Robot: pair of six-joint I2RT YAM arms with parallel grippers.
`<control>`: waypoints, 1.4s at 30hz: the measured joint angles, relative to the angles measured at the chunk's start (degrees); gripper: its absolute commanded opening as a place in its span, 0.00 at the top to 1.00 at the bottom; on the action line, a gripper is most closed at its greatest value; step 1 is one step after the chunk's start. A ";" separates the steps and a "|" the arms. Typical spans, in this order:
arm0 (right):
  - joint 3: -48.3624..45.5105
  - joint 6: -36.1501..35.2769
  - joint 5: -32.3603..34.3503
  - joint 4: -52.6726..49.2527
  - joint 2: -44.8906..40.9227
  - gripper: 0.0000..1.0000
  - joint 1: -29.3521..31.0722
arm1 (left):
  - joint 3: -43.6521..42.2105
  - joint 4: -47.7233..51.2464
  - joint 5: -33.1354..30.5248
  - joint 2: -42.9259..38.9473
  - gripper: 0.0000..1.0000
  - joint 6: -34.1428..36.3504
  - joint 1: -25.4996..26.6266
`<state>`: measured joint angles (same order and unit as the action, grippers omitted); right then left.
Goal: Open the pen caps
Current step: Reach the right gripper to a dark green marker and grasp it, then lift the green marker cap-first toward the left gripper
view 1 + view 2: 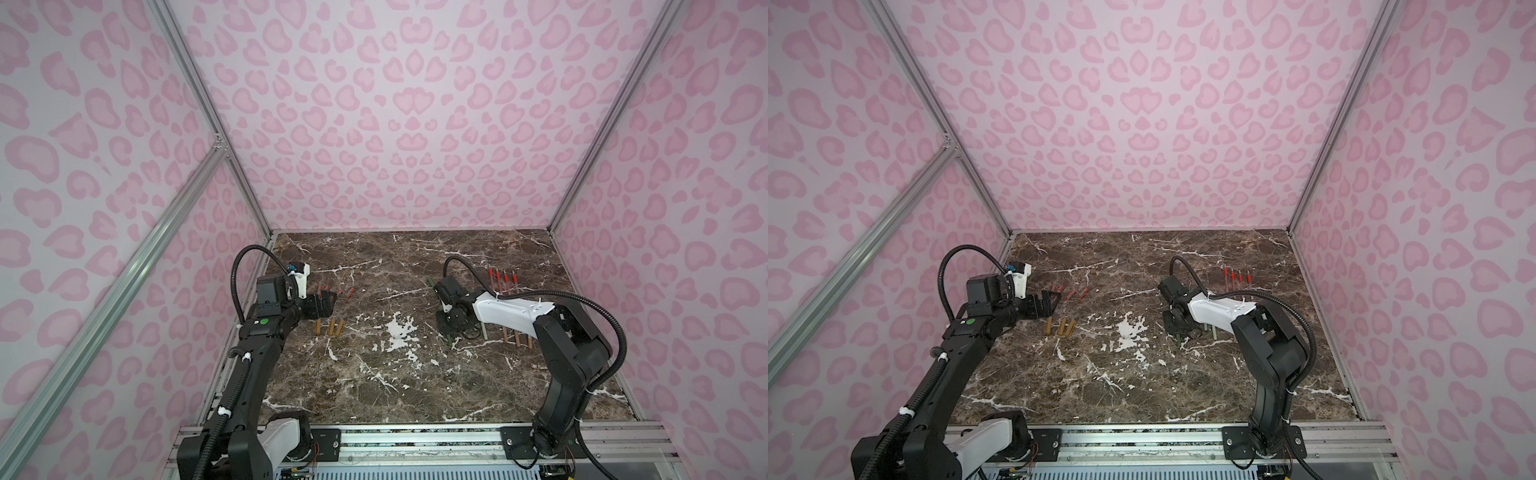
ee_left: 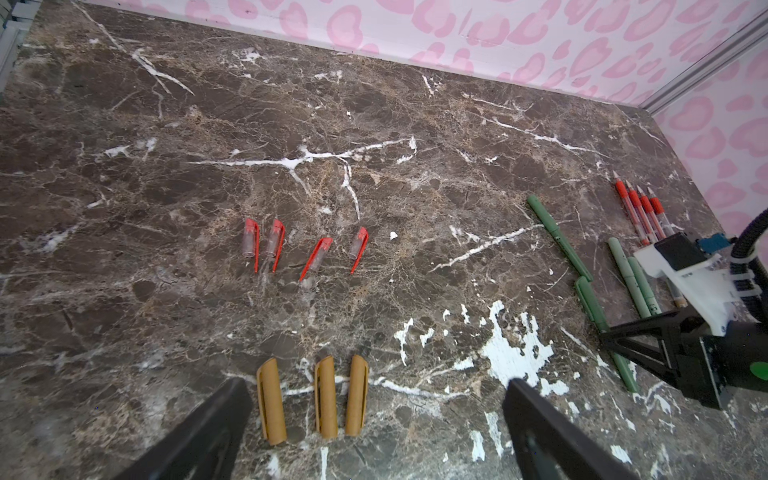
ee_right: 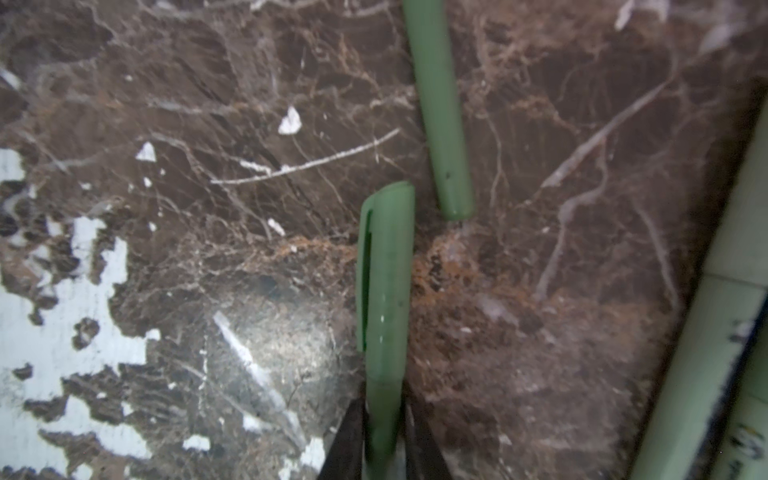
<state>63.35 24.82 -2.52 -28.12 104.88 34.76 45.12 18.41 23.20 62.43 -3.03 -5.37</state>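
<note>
My right gripper (image 3: 383,409) reaches down to the marble and is shut on the barrel of a dark green pen (image 3: 380,432). This pen's dark green cap (image 3: 384,270) is still on, sticking out ahead of the fingers. In both top views that gripper (image 1: 451,328) is low at mid-right. My left gripper (image 2: 374,415) hangs open with nothing in it, over three loose tan pen caps (image 2: 325,397). Several loose red pen caps (image 2: 316,257) lie beyond them. In a top view the left gripper (image 1: 1048,305) is near the left wall.
A second dark green pen (image 3: 440,104) lies end to end with the held one. Pale green pens (image 2: 636,282) lie beside it. Uncapped red pens (image 1: 505,282) are at the back right, uncapped tan pens (image 1: 517,338) under the right arm. Pink walls enclose the marble table (image 1: 374,374).
</note>
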 measured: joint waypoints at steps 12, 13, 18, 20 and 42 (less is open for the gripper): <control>0.00 1.14 -1.22 0.35 -1.73 0.94 3.80 | -0.35 -0.90 5.60 0.00 0.00 -1.46 -0.15; 0.79 1.14 -1.42 0.15 -1.88 0.94 4.55 | -0.50 -0.96 6.58 0.02 0.00 -1.68 -0.20; 4.83 2.64 -3.08 1.33 -3.37 0.94 9.22 | -1.01 -2.43 13.33 -0.02 0.03 -3.48 -0.20; 5.79 3.23 -4.44 3.21 -3.76 0.94 10.84 | -1.79 -3.21 15.50 -0.07 0.06 -4.46 -0.20; 10.80 8.61 -15.85 23.89 -4.07 0.96 19.17 | -3.26 -9.60 25.79 2.64 0.31 -11.43 7.02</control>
<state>74.15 33.43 -18.37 -4.23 100.82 53.93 41.87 8.82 48.99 65.08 -14.46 1.65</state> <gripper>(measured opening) 0.096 0.719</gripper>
